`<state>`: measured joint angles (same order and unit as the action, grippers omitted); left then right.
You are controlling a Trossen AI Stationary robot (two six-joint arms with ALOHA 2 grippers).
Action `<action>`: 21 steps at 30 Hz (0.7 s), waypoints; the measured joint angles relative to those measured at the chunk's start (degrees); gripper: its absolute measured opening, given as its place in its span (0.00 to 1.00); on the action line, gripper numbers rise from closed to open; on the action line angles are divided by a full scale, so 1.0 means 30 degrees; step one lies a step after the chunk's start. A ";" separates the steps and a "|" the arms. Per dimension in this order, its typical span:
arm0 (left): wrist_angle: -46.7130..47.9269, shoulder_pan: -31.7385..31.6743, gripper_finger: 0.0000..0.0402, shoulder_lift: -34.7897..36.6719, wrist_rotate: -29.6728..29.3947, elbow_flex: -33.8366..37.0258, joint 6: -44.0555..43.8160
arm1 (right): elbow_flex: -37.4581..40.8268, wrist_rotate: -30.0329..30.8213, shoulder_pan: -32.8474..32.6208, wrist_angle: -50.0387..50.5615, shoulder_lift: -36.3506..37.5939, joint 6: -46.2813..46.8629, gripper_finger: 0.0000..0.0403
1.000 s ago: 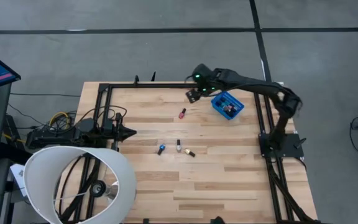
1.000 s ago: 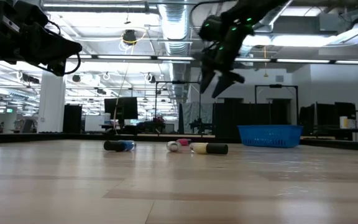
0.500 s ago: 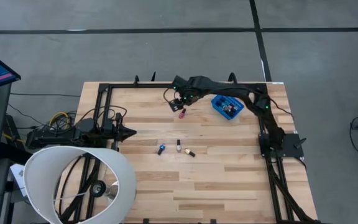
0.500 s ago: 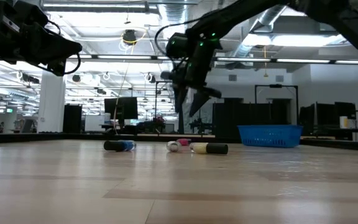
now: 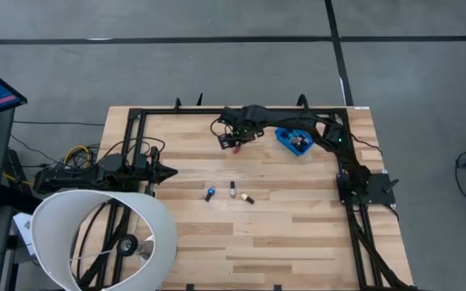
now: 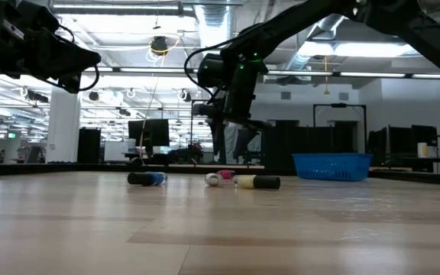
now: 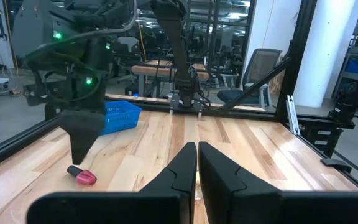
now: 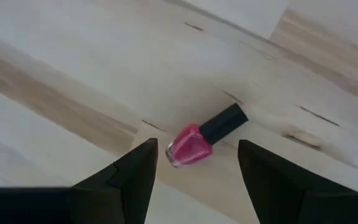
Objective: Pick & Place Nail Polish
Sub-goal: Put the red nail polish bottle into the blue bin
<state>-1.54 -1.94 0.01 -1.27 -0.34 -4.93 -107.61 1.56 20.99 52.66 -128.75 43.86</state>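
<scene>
A pink nail polish bottle with a black cap lies on its side, upper centre of the overhead frame; three more bottles lie clustered near the frame's centre; others sit in a blue bin, upper right

I can read no lettering, label, brand, number or sign anywhere around me. The pink nail polish bottle lying between my right fingers shows no readable print, and neither does the blue bin beside it on the table.
</scene>
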 joint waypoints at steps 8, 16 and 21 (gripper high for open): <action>0.0007 0.0000 0.03 0.0000 0.0003 0.0000 0.0000 | 0.0000 -0.0022 0.0009 -0.0225 0.0000 0.2349 0.53; 0.0005 0.0002 0.03 0.0000 -0.0002 0.0000 0.0000 | 0.0007 0.0509 0.0060 -0.1186 0.0000 0.5205 0.53; 0.0007 0.0002 0.03 0.0000 0.0005 0.0000 0.0000 | 0.0015 0.1087 -0.0186 -0.0998 0.0000 0.6433 0.53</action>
<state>-1.52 -1.93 0.01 -1.26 -0.34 -4.93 -107.57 4.82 20.43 49.66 -128.75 63.16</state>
